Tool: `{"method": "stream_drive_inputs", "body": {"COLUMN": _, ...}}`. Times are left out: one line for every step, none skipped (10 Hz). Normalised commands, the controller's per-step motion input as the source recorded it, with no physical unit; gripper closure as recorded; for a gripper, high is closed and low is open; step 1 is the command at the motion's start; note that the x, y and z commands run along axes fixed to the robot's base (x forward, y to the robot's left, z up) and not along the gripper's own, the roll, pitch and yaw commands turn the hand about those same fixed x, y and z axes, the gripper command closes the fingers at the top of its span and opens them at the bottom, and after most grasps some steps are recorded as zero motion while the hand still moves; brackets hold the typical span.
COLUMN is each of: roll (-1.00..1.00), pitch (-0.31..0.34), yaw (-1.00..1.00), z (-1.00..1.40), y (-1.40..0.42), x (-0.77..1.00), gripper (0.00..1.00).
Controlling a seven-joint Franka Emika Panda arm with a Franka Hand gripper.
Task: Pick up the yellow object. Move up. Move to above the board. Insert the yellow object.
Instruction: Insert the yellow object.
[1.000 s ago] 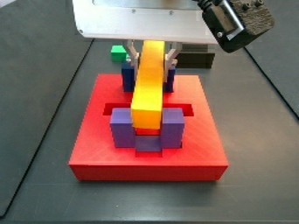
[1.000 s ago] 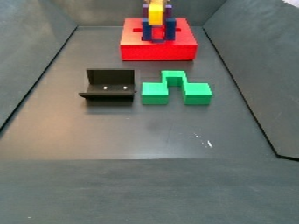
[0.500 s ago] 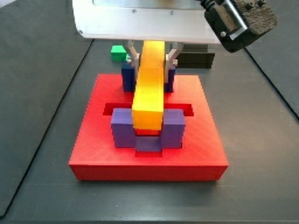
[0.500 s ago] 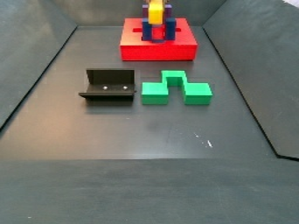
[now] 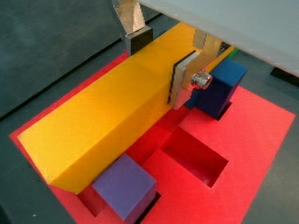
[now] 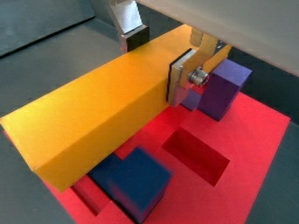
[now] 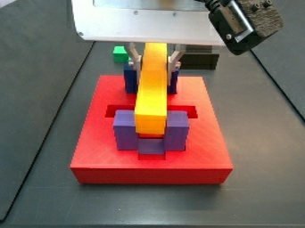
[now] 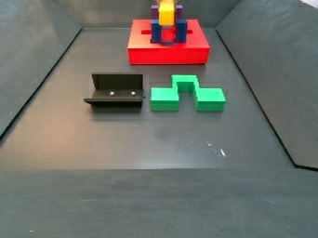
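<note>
In both wrist views the yellow object (image 5: 105, 122) (image 6: 93, 118), a long bar, lies between the silver fingers of my gripper (image 5: 162, 59) (image 6: 159, 57), which is shut on its sides. The bar hangs tilted over the red board (image 7: 149, 165), its lower end between the two near purple posts (image 7: 125, 134). A side view from afar shows the yellow object (image 8: 165, 12) standing over the board (image 8: 149, 56) at the far end of the floor. Beneath the bar an open recessed slot (image 5: 198, 157) shows in the board (image 5: 263, 149).
The green stepped block (image 8: 187, 94) and the dark fixture (image 8: 114, 92) sit on the grey floor mid-way along. Behind the board they show as a green corner (image 7: 120, 53) and a dark shape (image 7: 202, 62). A black camera (image 7: 244, 22) hangs beside the gripper body.
</note>
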Motion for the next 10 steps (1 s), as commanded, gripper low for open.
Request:
{"method": "stream_drive_inputs", "body": {"roll": 0.18, "pitch": 0.076, "yaw": -0.10, "z": 0.00, "y": -0.23, "x": 0.11, "gripper": 1.00}}
{"method": "stream_drive_inputs", "body": {"roll": 0.11, "pitch": 0.037, "yaw": -0.07, "z": -0.01, "y": -0.13, "x": 0.01, "gripper": 1.00}}
{"method": "stream_drive_inputs", "body": {"roll": 0.10, "pitch": 0.027, "yaw": 0.00, "z": -0.07, "y": -0.03, "x": 0.00, "gripper": 1.00}}
{"method": "stream_drive_inputs", "body": {"roll": 0.11, "pitch": 0.034, "yaw": 0.00, "z": -0.14, "y": 0.00, "x": 0.00, "gripper": 1.00}}
{"method": "stream_drive_inputs", "body": {"roll": 0.14, "pitch": 0.046, "yaw": 0.00, "z": -0.19, "y": 0.00, "x": -0.05, "gripper": 1.00}}
{"method": "stream_drive_inputs", "body": {"roll": 0.14, "pitch": 0.034, "yaw": 0.00, "z": -0.24, "y": 0.00, "x": -0.09, "gripper": 1.00}}
{"method": "stream_drive_inputs", "body": {"roll": 0.13, "pitch": 0.034, "yaw": 0.00, "z": -0.21, "y": 0.00, "x": -0.04, "gripper": 1.00}}
{"method": "stream_drive_inputs", "body": {"roll": 0.14, "pitch": 0.034, "yaw": 0.00, "z": -0.18, "y": 0.00, "x": 0.00, "gripper": 1.00}}
{"method": "stream_drive_inputs", "body": {"roll": 0.10, "pitch": 0.061, "yaw": 0.00, "z": -0.07, "y": 0.00, "x": 0.06, "gripper": 1.00}}
{"method": "stream_drive_inputs", "body": {"roll": 0.07, "pitch": 0.059, "yaw": 0.00, "z": 0.00, "y": 0.00, "x": 0.10, "gripper": 1.00}}
